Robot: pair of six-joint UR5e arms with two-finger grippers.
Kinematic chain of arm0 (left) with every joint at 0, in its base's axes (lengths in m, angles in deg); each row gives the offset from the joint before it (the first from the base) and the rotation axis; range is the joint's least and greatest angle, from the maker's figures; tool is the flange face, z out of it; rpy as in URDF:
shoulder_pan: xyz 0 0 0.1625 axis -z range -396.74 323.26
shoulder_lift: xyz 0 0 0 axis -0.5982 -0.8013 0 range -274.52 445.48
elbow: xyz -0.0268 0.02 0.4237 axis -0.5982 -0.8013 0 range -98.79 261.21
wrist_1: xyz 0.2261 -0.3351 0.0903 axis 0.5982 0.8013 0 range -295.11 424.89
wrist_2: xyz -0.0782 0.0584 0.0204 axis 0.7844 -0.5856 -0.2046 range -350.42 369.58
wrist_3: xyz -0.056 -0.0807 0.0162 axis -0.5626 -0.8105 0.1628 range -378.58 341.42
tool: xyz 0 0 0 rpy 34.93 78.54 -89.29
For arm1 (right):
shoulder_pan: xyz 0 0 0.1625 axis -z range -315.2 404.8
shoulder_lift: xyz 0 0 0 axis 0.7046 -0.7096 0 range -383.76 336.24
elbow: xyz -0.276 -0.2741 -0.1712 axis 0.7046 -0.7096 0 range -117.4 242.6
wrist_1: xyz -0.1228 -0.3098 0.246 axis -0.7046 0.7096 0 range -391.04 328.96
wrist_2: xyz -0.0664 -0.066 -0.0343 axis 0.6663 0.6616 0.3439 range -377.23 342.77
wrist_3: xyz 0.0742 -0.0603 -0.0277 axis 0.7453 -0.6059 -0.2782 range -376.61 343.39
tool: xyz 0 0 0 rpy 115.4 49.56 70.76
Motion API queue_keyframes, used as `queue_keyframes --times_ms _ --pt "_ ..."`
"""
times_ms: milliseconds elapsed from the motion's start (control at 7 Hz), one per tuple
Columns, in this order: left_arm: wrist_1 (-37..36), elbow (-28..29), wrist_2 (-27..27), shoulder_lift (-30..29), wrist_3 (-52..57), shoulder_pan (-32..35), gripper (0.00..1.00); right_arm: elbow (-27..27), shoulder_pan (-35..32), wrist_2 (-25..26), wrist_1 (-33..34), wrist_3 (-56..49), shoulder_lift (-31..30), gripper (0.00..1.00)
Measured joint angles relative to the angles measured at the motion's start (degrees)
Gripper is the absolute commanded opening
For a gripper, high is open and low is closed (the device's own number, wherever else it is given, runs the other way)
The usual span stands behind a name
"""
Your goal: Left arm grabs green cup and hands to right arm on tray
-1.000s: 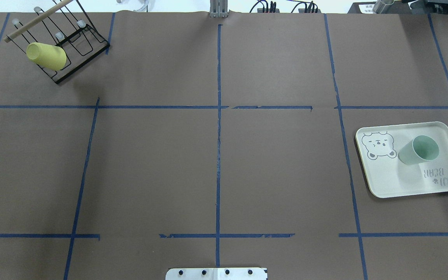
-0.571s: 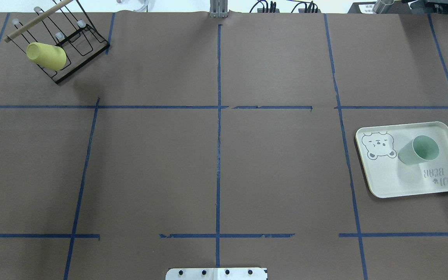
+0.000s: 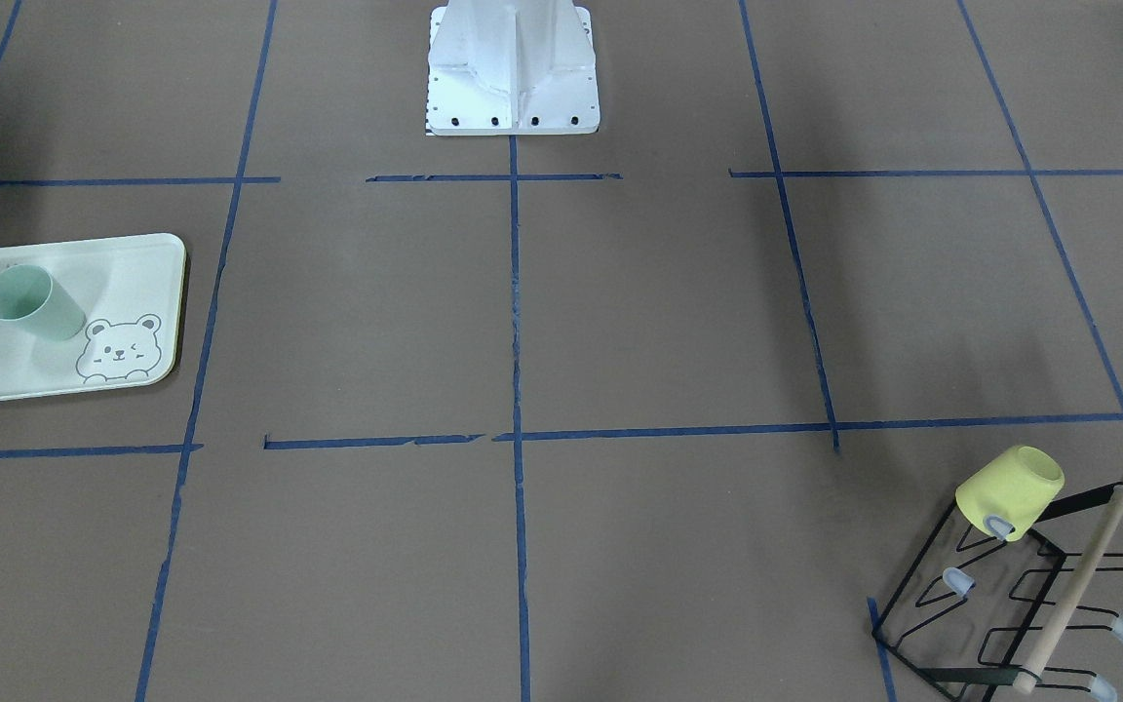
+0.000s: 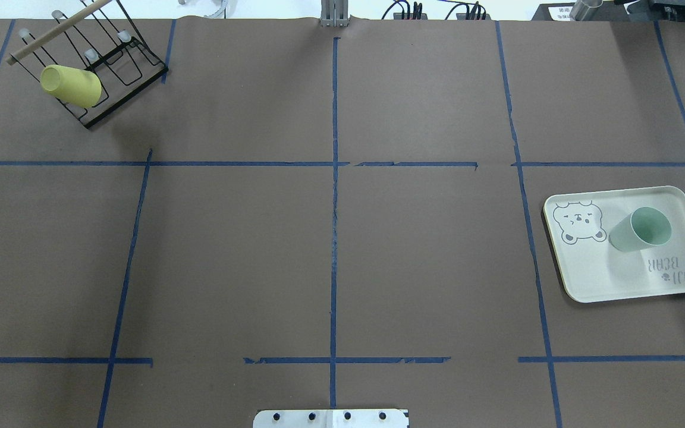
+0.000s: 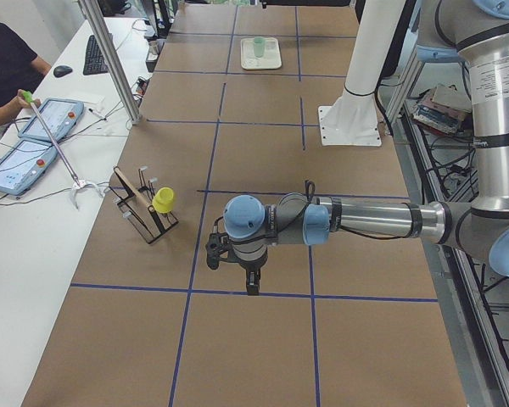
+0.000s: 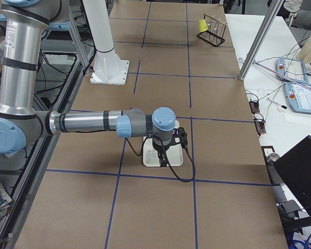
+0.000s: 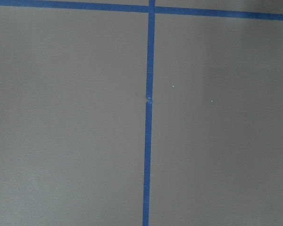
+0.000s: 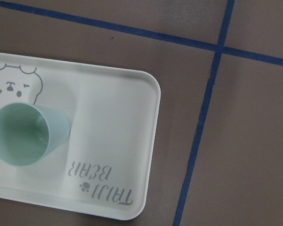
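Observation:
The green cup [image 4: 640, 229] stands upright on the tray [image 4: 610, 279] at the table's right side; nothing grips it. It also shows in the front-facing view [image 3: 30, 302] and the right wrist view [image 8: 26, 134], on the tray [image 8: 118, 141]. The right arm [image 6: 88, 123] reaches over the tray [image 6: 175, 160], its gripper [image 6: 160, 155] pointing down above it. The left arm [image 5: 365, 220] stretches over bare table, its gripper [image 5: 251, 287] pointing down, far from the cup [image 5: 259, 47]. Both grippers show only in the side views, so I cannot tell whether they are open or shut.
A yellow cup [image 4: 72, 86] hangs on a black wire rack [image 4: 116, 65] at the far left corner. The white robot base [image 3: 513, 68] stands at the table's middle edge. Blue tape lines cross the brown table. An operator sits at a side desk [image 5: 8, 68].

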Motion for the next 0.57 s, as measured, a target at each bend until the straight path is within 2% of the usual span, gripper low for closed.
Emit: queue_keyframes --times_ms 571 --pt "1.5 -0.3 -1.9 -0.6 3.8 -0.1 1.0 0.1 0.0 -1.0 -0.1 -0.1 -0.1 1.0"
